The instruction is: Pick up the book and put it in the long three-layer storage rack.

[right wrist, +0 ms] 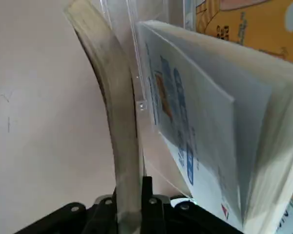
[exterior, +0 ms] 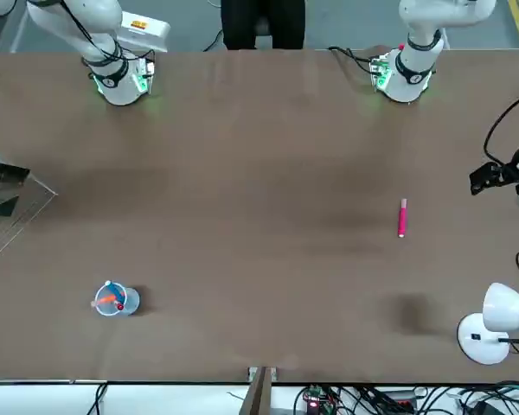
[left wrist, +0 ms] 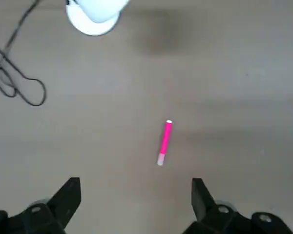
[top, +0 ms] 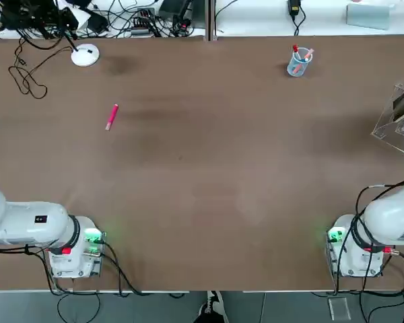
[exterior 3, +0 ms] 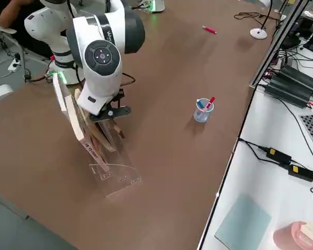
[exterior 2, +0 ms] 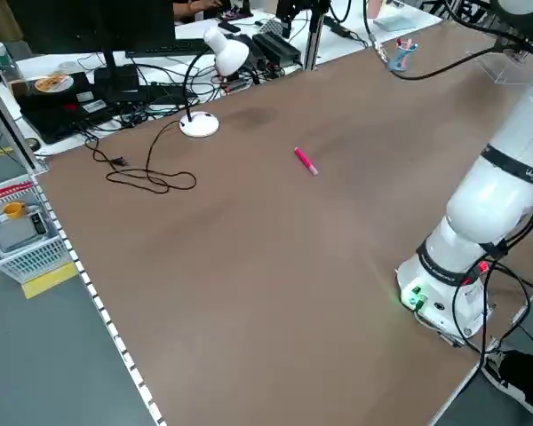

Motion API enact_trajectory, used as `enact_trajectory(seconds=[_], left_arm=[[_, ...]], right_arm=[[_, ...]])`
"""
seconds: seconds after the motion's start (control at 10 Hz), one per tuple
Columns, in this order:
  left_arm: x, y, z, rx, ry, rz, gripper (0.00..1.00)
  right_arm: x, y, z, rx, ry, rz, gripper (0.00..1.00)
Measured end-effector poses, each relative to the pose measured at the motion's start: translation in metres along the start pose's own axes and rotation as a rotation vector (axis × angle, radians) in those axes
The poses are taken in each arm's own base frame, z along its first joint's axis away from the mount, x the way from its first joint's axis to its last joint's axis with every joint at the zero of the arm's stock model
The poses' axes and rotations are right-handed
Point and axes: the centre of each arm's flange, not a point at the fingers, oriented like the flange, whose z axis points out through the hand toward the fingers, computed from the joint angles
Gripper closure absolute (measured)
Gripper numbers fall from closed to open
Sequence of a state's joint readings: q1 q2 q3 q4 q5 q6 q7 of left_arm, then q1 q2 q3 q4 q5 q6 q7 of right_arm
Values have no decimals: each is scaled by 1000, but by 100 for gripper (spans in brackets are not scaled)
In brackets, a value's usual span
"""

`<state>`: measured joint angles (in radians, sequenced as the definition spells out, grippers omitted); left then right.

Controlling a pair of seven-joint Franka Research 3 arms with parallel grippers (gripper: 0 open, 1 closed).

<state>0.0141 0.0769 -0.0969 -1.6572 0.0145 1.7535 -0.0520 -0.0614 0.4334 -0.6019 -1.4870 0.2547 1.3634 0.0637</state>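
Brown tabletop: right gripper [right wrist: 129,214], pinching the thin curved-page book [right wrist: 112,107], eases it into the clear acrylic tiered rack [exterior 3: 115,174]; release remains.

Even overhead light gives soft, faint shadows on the matte bench [top: 202,168]; the right wrist view's close surfaces blur.

Storage rack [top: 398,114]: cut by the top view's right edge; only a clear corner shows.
Book [exterior 3: 73,117]: cover not visible, edge only.
Right gripper [right wrist: 132,204]: fingertips visible on both sides of the book's pages.
Rack's other books: titles unreadable.
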Motion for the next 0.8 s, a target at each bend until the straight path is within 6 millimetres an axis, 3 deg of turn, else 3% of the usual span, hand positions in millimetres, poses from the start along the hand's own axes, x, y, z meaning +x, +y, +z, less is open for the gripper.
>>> enact_trajectory(seconds=[0.8], left_arm=[[6,-26,9,-34,-3,18,0]], right_arm=[[13,-1,9,-12,19,9,85]])
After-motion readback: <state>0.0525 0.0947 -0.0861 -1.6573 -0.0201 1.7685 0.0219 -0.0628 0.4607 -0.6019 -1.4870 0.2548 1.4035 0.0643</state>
